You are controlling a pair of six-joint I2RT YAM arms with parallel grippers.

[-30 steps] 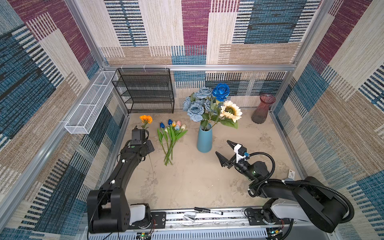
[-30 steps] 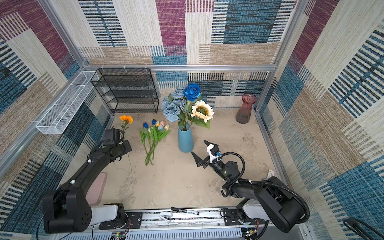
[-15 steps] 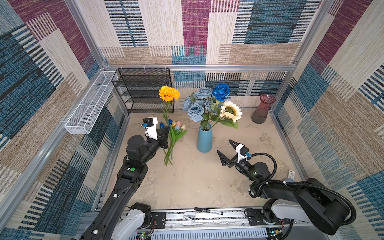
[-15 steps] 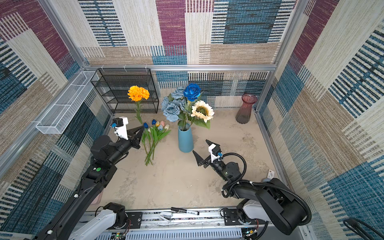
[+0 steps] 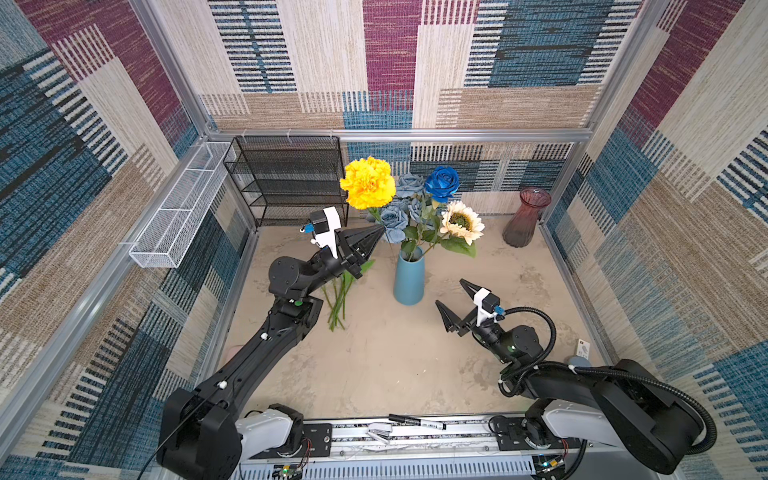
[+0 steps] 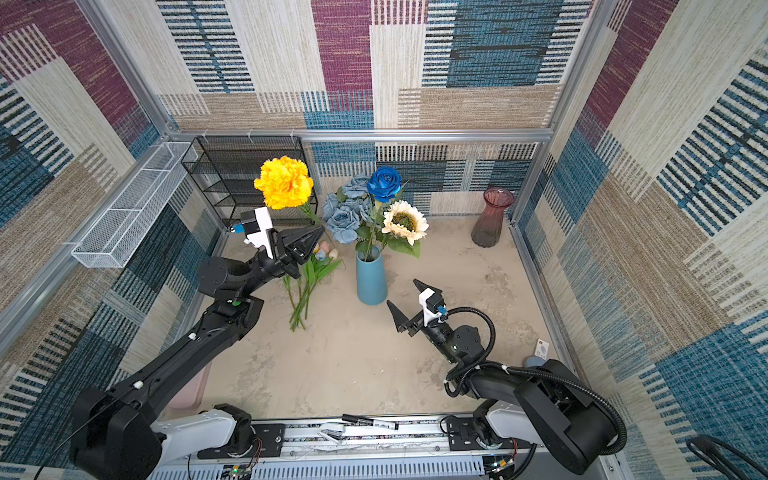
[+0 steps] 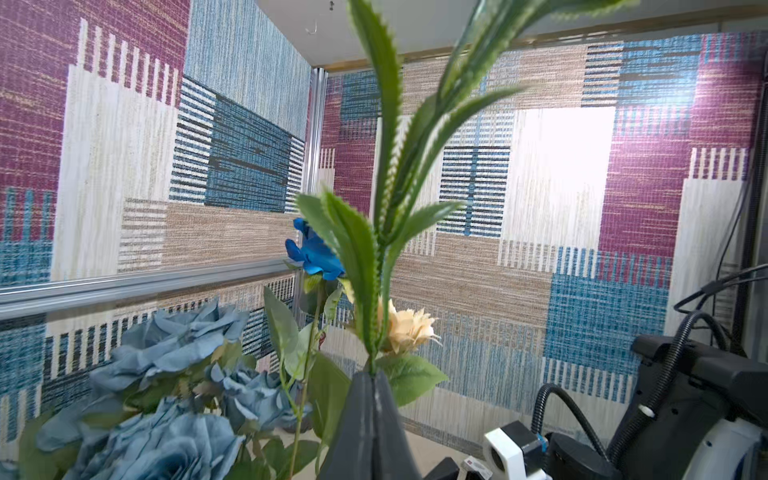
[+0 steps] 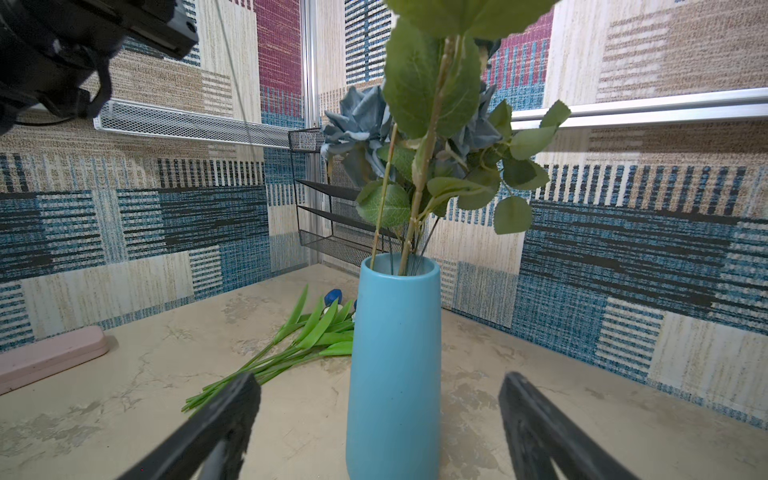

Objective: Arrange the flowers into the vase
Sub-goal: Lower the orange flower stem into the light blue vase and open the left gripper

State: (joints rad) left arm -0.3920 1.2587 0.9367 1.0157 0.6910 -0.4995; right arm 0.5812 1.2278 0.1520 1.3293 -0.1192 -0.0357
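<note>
Spotter: Marigold (image 5: 368, 183) is off the bench (image 5: 395, 365). A second ago it lay flat by the left wall with the left tool (image 5: 380, 229) low over it. Now the bloom rides high, just beside the dusty-blue roses (image 5: 395, 216).

Logger: Grip?

Spotter: Left tool clenched on the stem. In the left wrist view the serrated leaves rise straight out of the closed tips.

Logger: Vase?

Spotter: Blue vase (image 5: 409, 278) stands upright mid-bench where it stood before. It already holds the dusty-blue roses, the bright blue rose (image 5: 444, 183) and the sunflower (image 5: 461, 222). The tulips (image 5: 340, 299) lie flat on the bench to its left, partly under the left arm.

Logger: Other side?

Spotter: Right tool (image 5: 451, 293) released, jaws spread wide, well above the bench and facing the upper part of the vase. It is near the vase, not touching it, and has barely shifted over the last second.

Logger: Meaning for the job?

Spotter: My reading is that the pick is done and the carry is under way. The stem's lower end looks to hang left of the vase mouth, not in it yet. It has to come over the rim and go down among crowded stems, and the leaves could snag there. The open right tool looks placed to steady the vase if needed. The tulips remain after that.
</note>
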